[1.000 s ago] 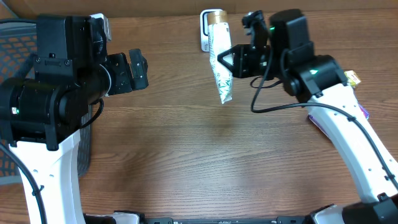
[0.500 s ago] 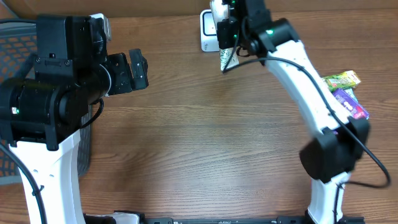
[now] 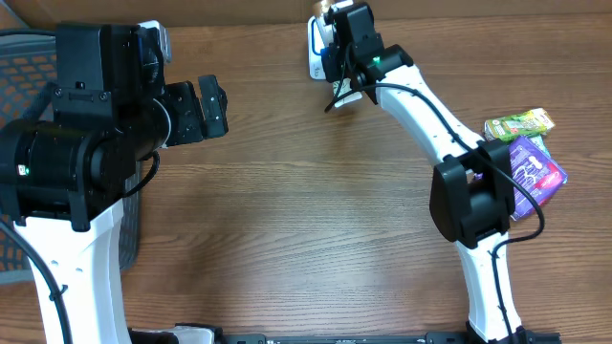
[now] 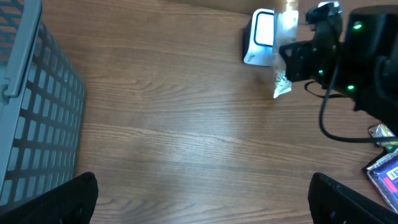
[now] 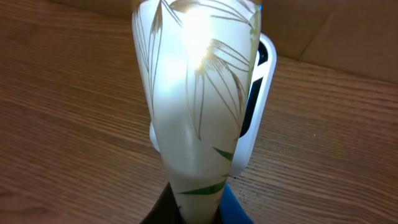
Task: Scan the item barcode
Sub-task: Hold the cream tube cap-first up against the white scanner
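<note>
A white tube with green leaf prints [image 5: 199, 93] is the item, and my right gripper [image 5: 199, 210] is shut on its lower end. The tube stands close in front of the white barcode scanner [image 5: 259, 87], covering most of its face. From overhead, the right gripper [image 3: 346, 53] hangs at the table's far edge over the scanner [image 3: 316, 53], with only the tube's crimped tip [image 3: 337, 96] showing below it. The left wrist view shows the tube [image 4: 282, 84] beside the scanner [image 4: 260, 37]. My left gripper [image 4: 202, 205] is open and holds nothing, well to the left [image 3: 212, 108].
A grey mesh basket [image 3: 19, 67] stands at the left edge and fills the left side [image 4: 31, 112] of the left wrist view. A green packet [image 3: 521, 124] and a purple packet [image 3: 535, 172] lie at the right, next to the right arm's elbow.
The right arm has carried the tube back and left, from over the table up to the scanner's face. The left arm has not moved.
</note>
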Robot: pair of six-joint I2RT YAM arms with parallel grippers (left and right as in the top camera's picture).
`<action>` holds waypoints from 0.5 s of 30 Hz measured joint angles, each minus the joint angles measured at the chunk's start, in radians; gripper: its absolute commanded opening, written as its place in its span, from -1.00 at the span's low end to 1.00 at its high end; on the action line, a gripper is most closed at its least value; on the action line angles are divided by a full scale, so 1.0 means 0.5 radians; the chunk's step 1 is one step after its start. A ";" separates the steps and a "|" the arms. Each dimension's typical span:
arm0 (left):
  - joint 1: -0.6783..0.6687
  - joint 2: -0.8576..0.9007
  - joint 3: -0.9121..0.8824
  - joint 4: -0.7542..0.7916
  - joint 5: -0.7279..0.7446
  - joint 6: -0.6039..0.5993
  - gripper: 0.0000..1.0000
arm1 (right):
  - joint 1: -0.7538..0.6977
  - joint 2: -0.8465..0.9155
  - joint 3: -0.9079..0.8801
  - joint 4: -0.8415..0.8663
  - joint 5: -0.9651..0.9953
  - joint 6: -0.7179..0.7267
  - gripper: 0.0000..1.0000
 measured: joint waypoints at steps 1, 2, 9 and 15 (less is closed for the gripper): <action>0.000 0.000 0.000 0.001 0.000 0.000 0.99 | 0.002 0.024 0.000 0.019 0.013 -0.003 -0.93; 0.000 0.000 0.000 0.000 0.000 0.000 0.99 | 0.003 0.041 0.000 0.034 0.026 -0.004 -0.93; 0.000 0.000 0.000 0.000 0.000 0.001 0.99 | 0.010 0.100 0.000 0.082 0.097 -0.012 -0.93; 0.000 0.000 0.000 0.000 0.000 0.000 0.99 | 0.011 0.100 0.001 0.039 0.175 -0.014 -0.93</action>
